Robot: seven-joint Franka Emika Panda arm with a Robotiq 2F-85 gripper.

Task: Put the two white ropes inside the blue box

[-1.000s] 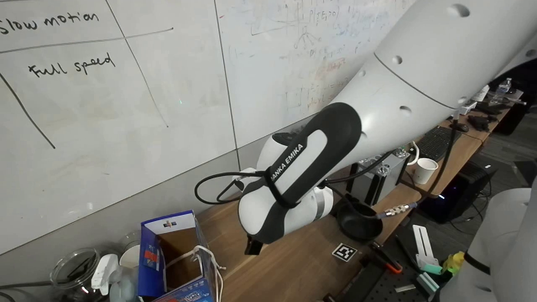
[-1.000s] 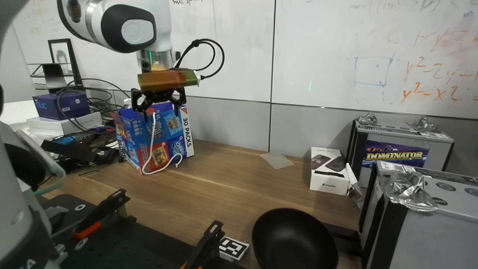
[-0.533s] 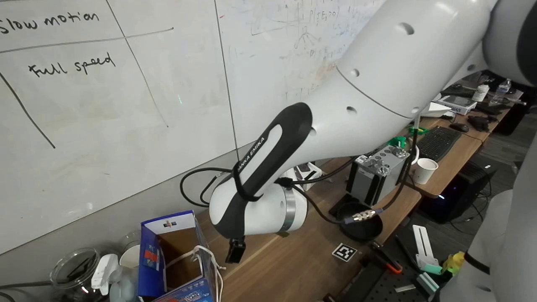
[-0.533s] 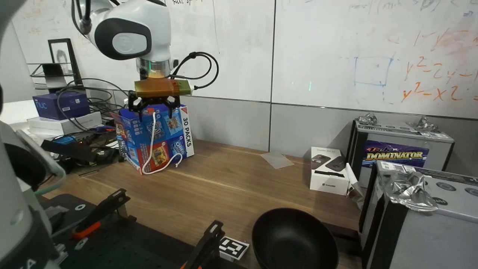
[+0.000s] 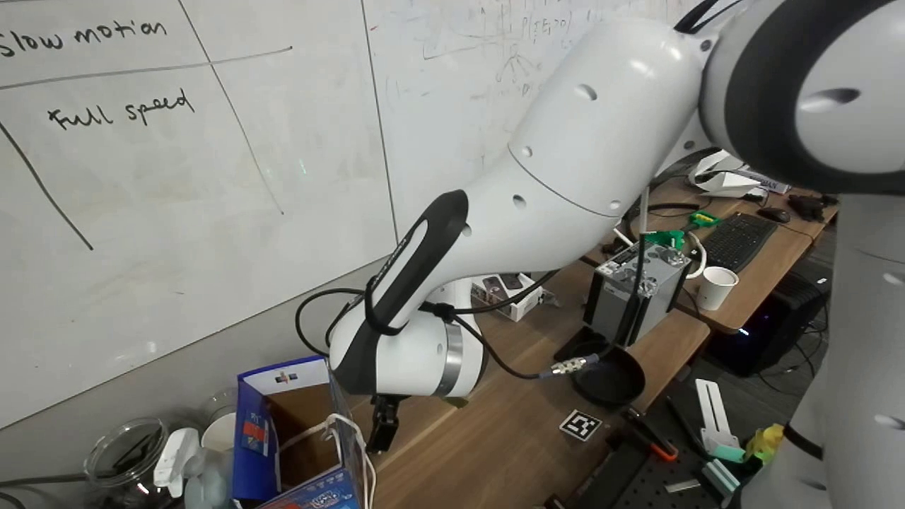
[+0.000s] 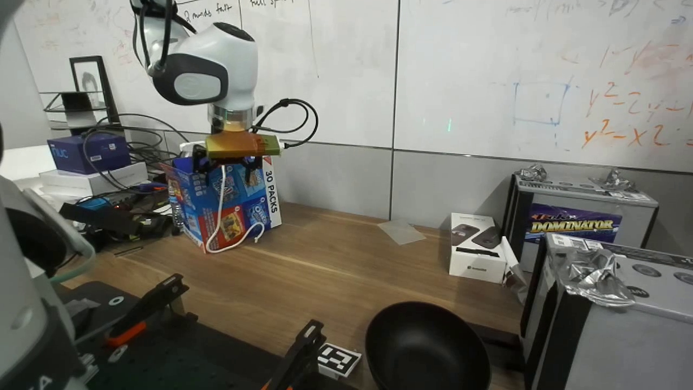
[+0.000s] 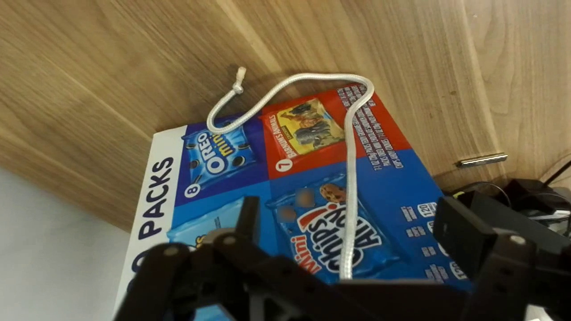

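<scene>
The blue box [image 5: 254,470] stands open-topped on the table, and its printed front [image 6: 195,187] faces out in an exterior view. White rope [image 5: 338,418] drapes over its rim, part inside and part hanging outside. The outside length [image 6: 218,222] runs down the front and curls at the bottom, its knotted end on the table. I cannot tell whether one rope or both show. My gripper [image 6: 224,174] is open and empty at the upper part of the box front. In the wrist view, the hanging rope [image 7: 351,178] passes between my open fingers [image 7: 352,218], touching neither.
A glass jar [image 5: 127,452] and a white spray bottle [image 5: 177,459] stand beside the box. Black cables [image 6: 146,135] lie behind it. A black bowl [image 6: 427,346], white phone box [image 6: 476,249] and grey device boxes [image 6: 584,211] stand on the table. Black clamps [image 6: 151,303] edge it.
My gripper has come down and closer to the front of the blue box, beside the hanging rope. It stays open. The box and rope have not moved.
</scene>
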